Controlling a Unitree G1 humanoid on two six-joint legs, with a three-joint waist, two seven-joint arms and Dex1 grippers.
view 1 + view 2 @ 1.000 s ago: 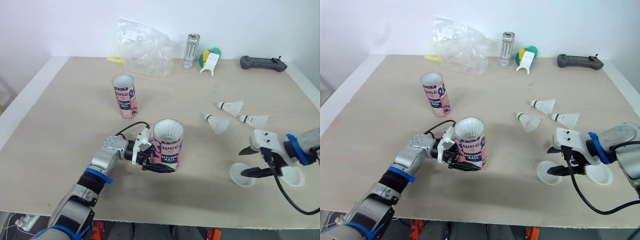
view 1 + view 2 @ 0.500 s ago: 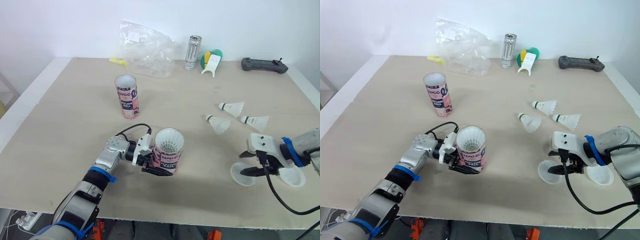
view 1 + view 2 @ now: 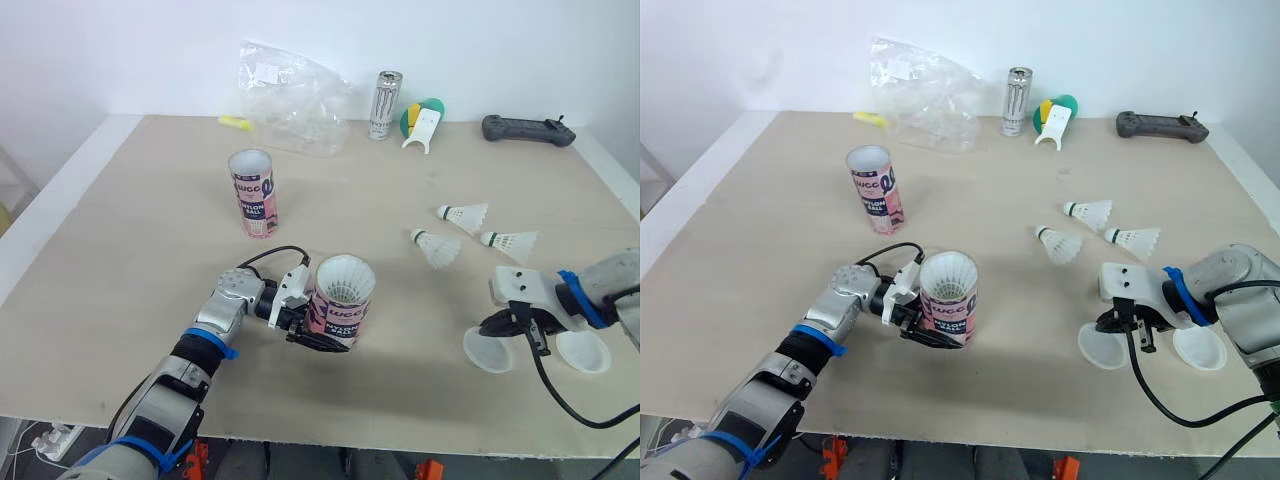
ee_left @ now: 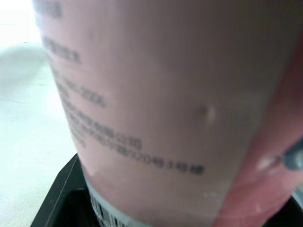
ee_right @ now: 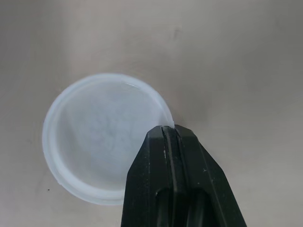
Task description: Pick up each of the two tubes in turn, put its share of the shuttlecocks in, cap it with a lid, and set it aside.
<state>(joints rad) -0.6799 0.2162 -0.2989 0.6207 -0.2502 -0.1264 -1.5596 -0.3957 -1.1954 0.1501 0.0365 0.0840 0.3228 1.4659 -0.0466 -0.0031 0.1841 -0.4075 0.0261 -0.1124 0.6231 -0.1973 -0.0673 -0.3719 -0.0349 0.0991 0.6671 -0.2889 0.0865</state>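
My left gripper is shut on a pink tube near the table's front, held upright with white shuttlecock skirts showing in its open top. The tube's label shows close up in the left wrist view. A second pink tube stands open farther back. At the front right, my right gripper is shut on the rim of a clear lid lying on the table. Another lid lies just right of it. Three loose shuttlecocks lie behind the lids.
Along the back edge are a crumpled clear plastic bag, a small yellow item, a silver can, a green and white object and a black controller.
My right gripper's fingers have closed together on the near lid's rim. The left gripper and its tube have shifted slightly to the right.
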